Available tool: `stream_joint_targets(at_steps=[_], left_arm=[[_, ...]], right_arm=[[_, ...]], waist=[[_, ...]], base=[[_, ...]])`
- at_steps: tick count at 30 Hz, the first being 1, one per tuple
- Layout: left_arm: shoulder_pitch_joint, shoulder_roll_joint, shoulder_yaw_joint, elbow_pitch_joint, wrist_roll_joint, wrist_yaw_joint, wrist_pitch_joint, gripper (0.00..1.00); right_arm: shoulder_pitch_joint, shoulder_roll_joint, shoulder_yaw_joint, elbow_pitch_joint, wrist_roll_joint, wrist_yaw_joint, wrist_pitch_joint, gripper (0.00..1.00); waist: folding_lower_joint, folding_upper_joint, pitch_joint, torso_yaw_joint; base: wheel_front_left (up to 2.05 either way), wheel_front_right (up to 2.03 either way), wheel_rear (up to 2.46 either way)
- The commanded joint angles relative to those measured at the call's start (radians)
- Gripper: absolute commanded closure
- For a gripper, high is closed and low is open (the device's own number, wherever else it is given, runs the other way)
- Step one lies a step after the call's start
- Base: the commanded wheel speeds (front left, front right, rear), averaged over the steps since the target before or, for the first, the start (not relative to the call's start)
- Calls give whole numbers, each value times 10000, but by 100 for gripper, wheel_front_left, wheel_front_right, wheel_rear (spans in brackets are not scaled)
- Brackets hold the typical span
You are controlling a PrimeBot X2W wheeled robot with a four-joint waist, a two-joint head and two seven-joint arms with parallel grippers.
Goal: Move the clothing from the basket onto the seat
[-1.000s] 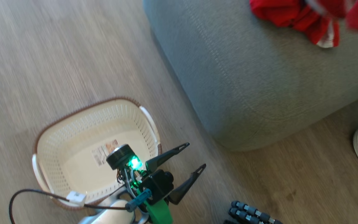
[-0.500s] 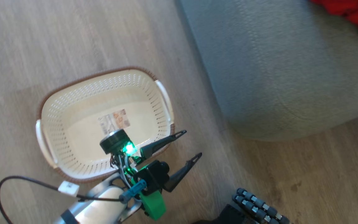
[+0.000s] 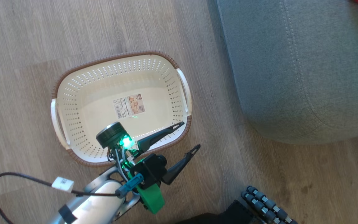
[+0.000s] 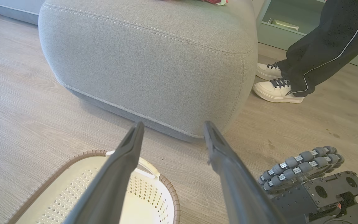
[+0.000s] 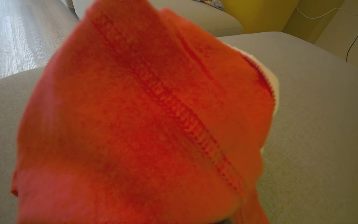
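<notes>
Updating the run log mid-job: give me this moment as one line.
basket: no clothing inside, on floor | left end effector: open, above basket's edge | right end effector: shut on red garment above seat

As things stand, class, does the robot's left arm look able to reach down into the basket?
Probably yes. The left gripper hangs open above the basket, near its corner, with nothing between them. The basket's mouth is uncovered, and inside it shows a label and no clothing.

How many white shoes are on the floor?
2. The far shoe is on the floor beside the seat; the near shoe is right next to it, under a dark trouser leg.
</notes>
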Motion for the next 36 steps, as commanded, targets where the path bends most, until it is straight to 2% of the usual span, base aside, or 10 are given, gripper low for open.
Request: stream_joint_targets(at_steps=[1,6,7,8,9,17,27,31,36], left_arm=[[-128,64,254,-378,-35,-10,-49,0],[-136,75,321,-357,-28,-10,-49,0],[-142,69,336,-334,-36,-10,-49,0],[-148,58,351,-305,-44,-10,-49,0],[-149,40,371,-275,-52,-10,-49,0],[-56,-349,513,-125,-179,-10,-49,0],[344,-1085,833,189,-182,-10,-49,0],[670,-1473,1275,302,-263,-5,-49,0],[1079,-1882,1949,362,-303,95,-49,0]], right_arm=[[-262,-276,-52,-127,-172,-2,23,100],[-379,-200,-445,448,-534,-2,-194,100],[-395,-236,-527,488,-575,-2,-258,86],[-399,-261,-572,517,-646,-2,-327,32],[-398,-248,-624,566,-690,-2,-376,0],[-298,-87,-286,863,-819,-2,-628,0],[569,118,1692,991,-180,-2,-718,0],[1076,292,2518,67,913,-2,-722,0],[2372,270,4009,-1784,2577,-2,-724,0]], waist=[[0,1,40,19],[0,1,84,-2],[0,1,60,-14],[0,1,20,-31],[0,1,-40,-54],[0,1,-787,-216],[0,1,-2271,-260],[0,1,-2835,-151],[0,1,-3521,125]], base=[[0,0,0],[0,0,0],[0,0,0],[0,0,0],[0,0,0],[0,0,0],[0,0,0],[0,0,0],[0,0,0]])
